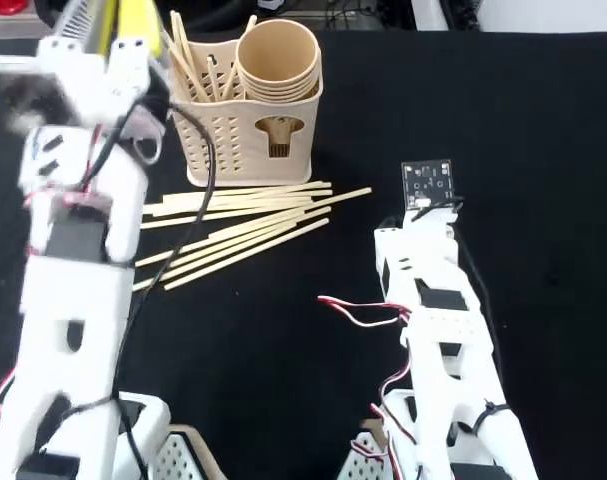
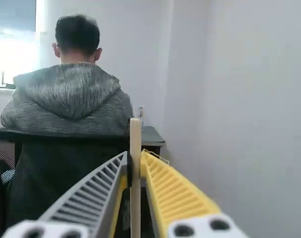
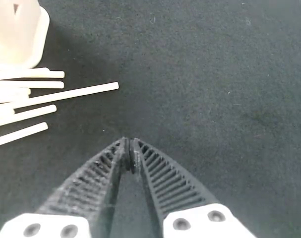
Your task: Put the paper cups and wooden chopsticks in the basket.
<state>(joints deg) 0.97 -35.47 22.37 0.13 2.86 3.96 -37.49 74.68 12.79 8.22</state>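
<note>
1. Left gripper (image 2: 134, 154): fingers (image 2: 165, 183) clamped on the held chopstick (image 2: 135, 134), one on each side. One finger is grey and one yellow, both ribbed wedges tapering to thin tips.
2. Held chopstick: pale wood, straight, square-looking section. It stands up past the fingertips and its top end is blunt.
3. In the high view that arm is up at the far left of the desk (image 1: 503, 120), just beside the basket (image 1: 248, 140), with the gripper well off the surface.
4. Right gripper (image 3: 128, 145): fingers (image 3: 160, 183) shut tip to tip, nothing between them (both dark grey, ribbed wedges again). It hangs over bare desk, apart from the sticks.
5. Basket: cream plastic, rounded-rectangle tub. Walls are perforated with small slots and there is a cut-out on the front face. It stands upright at the far side of the desk.
6. Paper cups (image 1: 278, 60): tan nested stack with round rims, sitting in the right side of the basket, rims above its edge.
7. Stored chopsticks (image 1: 191, 65): several in the basket's left side, leaning, with ends poking over the rim.
8. Loose chopsticks (image 1: 243, 225): a fan of light wooden sticks lying flat on the desk just in front of the basket, between the two arms, some overlapping.
9. Desk surface: black, matte.
</note>
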